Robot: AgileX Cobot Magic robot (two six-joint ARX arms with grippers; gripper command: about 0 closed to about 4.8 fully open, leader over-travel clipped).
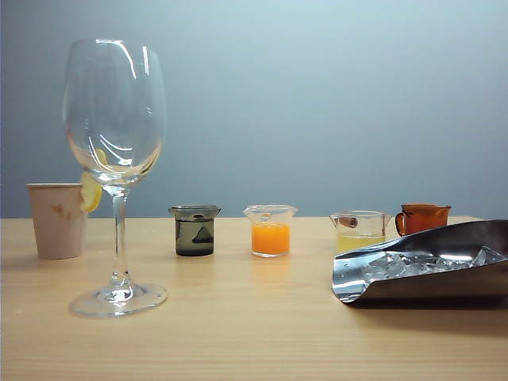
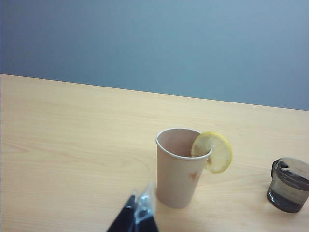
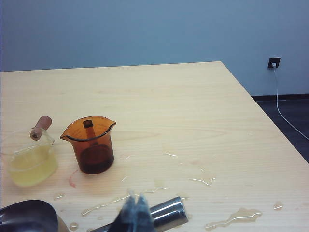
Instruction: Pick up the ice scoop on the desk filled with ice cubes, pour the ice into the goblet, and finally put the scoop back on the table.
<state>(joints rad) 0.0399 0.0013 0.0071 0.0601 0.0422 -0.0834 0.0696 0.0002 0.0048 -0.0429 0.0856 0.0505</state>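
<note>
Broadly, the counter point(image 1: 238, 341) is a pale wooden top that fills the lower part of all three views, and in the right wrist view it is streaked with small puddles. The goblet point(image 1: 116, 159) stands upright and empty on the left of the exterior view, with a beige paper cup point(image 1: 57, 220) carrying a lemon slice point(image 2: 212, 152) behind it. The ice scoop point(image 1: 429, 266) lies on the counter at the right, well apart from the goblet, its trough heaped with ice cubes point(image 1: 421, 263). A dark beaker point(image 1: 195, 230), an orange-filled beaker point(image 1: 271, 230), a pale yellow beaker point(image 1: 359, 230) and an amber jug point(image 1: 422, 217) line up between them.

The right tool point(image 3: 136, 212) sits closed and empty just above the scoop's handle. The left tool point(image 2: 137, 215) shows only dark tips near the paper cup; its tips look pressed together, though I cannot tell for certain, and it holds nothing.

Risks, as I judge them: the wet counter and polished handle could let the scoop slip or roll in the grip, spilling cubes; the carry crosses the beaker row; a knock could topple the tall goblet.

The scoop's rear end is cut off in the exterior view, and neither arm appears there.
</note>
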